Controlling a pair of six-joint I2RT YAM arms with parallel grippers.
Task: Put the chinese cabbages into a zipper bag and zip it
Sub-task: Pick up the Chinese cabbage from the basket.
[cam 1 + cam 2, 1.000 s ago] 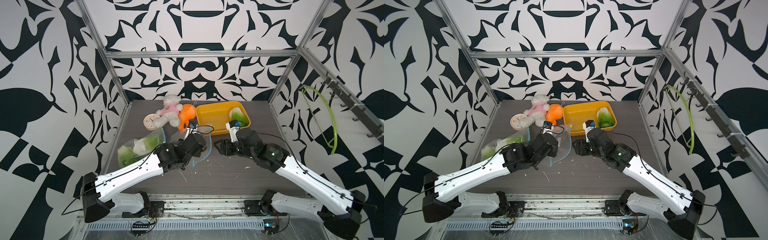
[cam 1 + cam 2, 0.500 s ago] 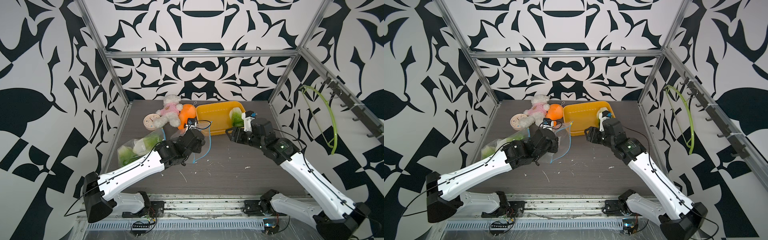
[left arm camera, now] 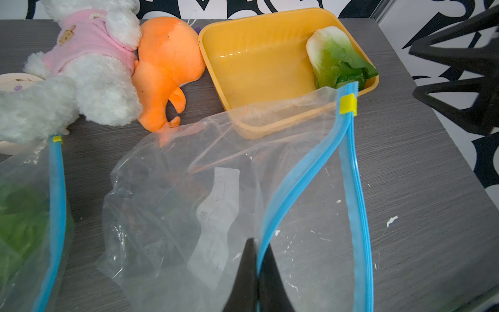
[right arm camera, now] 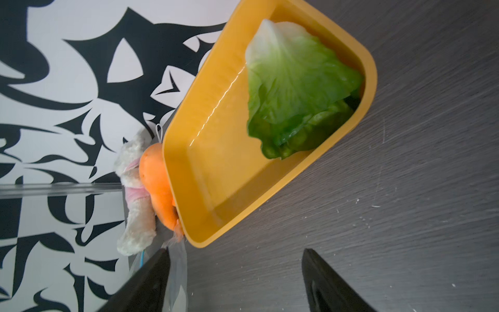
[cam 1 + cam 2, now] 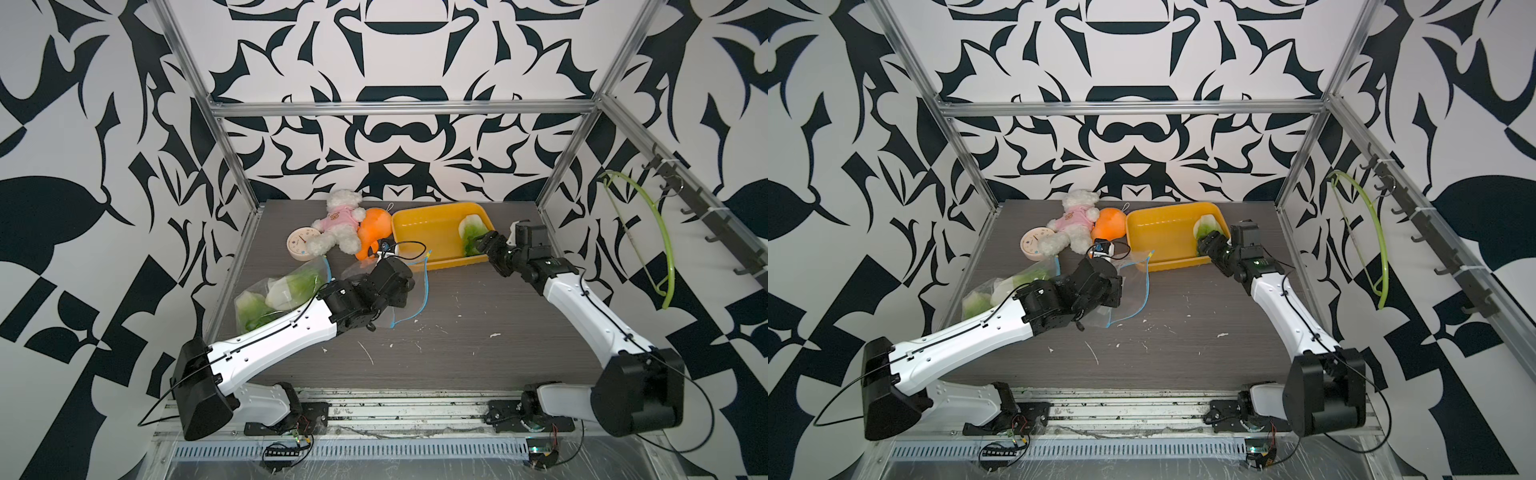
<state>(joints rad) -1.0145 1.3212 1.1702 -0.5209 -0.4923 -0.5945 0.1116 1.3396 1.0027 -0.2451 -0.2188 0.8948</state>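
- Far left: finds a filled zipper bag [image 5: 266, 307] lying along the left edge of the table [image 5: 457, 353], with two chinese cabbages [image 5: 293, 284] showing through the plastic; cannot tell whether zipped shut.
- Behind it: records a round dial [image 5: 300, 246], a white teddy [image 5: 338, 224] and an orange plush [image 5: 374, 232] crowded together, the plush pressed against the tray's left wall; judges none of them part of the task.
- Centre-left: sees the left gripper [image 3: 255, 251] with fingers pressed together on one blue lip of a second zipper bag [image 3: 189, 194], holding the mouth agape. Finds nothing inside. Places the yellow slider [image 3: 348, 104] at the far end of the strip, and the bag's far corner over the tray's near rim.
- Centre-right: locates the yellow tray [image 5: 428, 232] at the rear of the table, with the last chinese cabbage [image 5: 471, 235] lodged in its right-hand end, white base away, leaves toward the near wall.
- Right: sees the right gripper [image 4: 235, 254] with fingers spread wide, gripping nothing, poised just beside the tray's right end and near that head.
- Progress, as judged: two of three heads bagged. Still to do: lift the last head, bag it, run the slider.
- Clearance: notes tray walls hemming the head on two sides; judges approach from above the freest. Notes broad bare table in front, scraps only, ample for a carry toward the open mouth. Finds little room between the tray and the table's right edge.
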